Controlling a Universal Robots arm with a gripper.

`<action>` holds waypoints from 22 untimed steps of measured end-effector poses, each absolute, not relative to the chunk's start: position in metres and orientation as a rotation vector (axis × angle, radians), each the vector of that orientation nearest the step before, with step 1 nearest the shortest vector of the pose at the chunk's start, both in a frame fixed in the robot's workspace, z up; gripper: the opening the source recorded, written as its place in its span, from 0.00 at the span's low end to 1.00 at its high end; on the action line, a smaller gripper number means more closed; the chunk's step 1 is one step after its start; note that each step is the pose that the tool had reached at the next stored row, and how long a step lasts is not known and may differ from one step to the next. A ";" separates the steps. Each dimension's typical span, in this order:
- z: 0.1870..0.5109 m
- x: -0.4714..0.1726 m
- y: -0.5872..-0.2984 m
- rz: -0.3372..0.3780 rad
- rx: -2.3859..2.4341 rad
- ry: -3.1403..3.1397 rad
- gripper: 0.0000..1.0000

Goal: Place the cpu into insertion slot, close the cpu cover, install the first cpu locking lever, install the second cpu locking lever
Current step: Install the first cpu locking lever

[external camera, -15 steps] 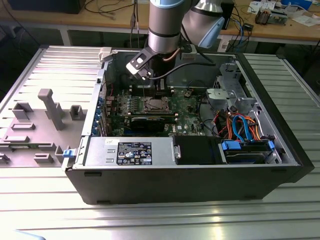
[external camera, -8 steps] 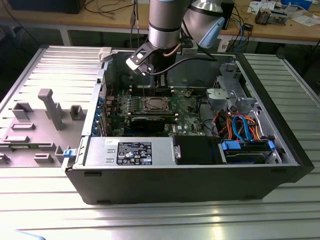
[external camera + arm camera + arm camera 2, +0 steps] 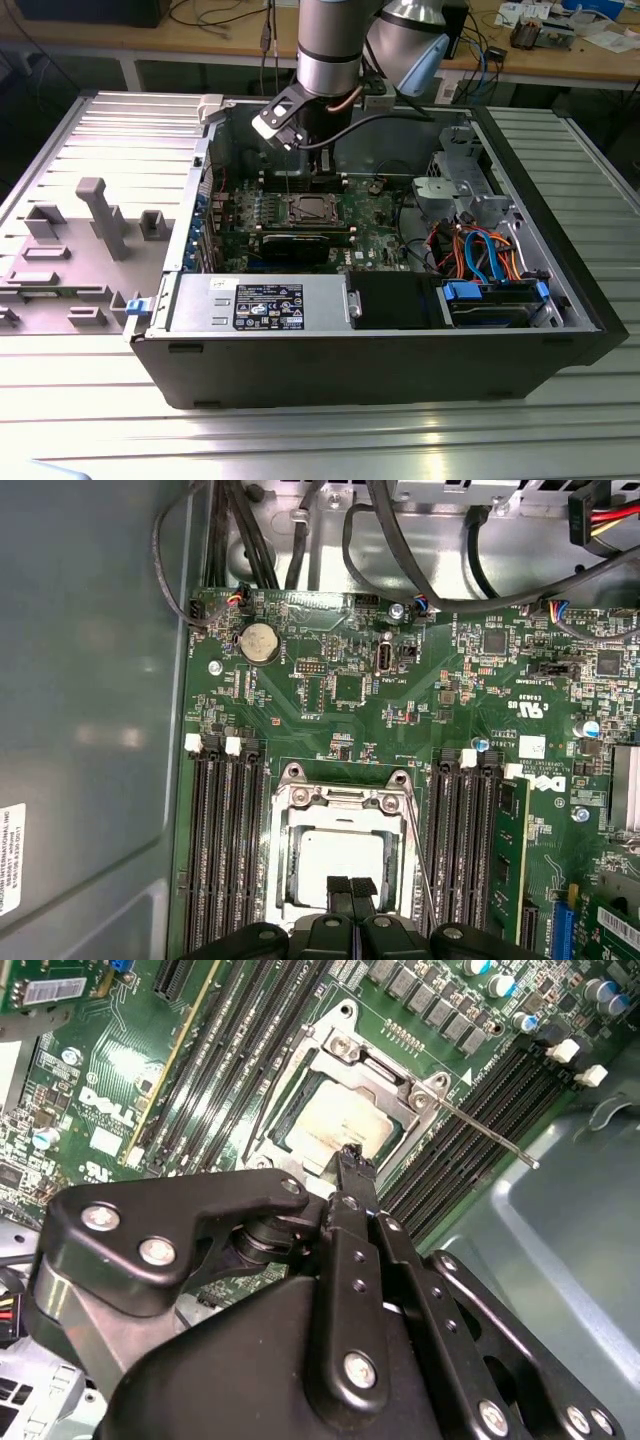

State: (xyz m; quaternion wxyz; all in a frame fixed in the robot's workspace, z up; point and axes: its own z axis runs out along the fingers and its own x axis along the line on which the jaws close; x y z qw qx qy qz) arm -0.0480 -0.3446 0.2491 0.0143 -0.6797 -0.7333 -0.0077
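Hanging over the cpu (image 3: pixel 335 855) and closed cpu cover (image 3: pixel 340 802), the fingers (image 3: pixel 340 890) pinch together empty between flanking memory slots (image 3: pixel 225 850).

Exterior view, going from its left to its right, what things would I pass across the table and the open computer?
In order: grey upright post → blue latch on the case corner → insertion slot on the motherboard → blue drive carrier.
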 end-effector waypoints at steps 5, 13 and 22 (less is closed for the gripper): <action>0.249 -0.048 -0.345 -0.022 -2.034 -2.356 0.11; 0.249 -0.048 -0.345 -0.019 -1.885 -2.476 0.11; 0.249 -0.049 -0.345 -0.013 -1.796 -2.544 0.11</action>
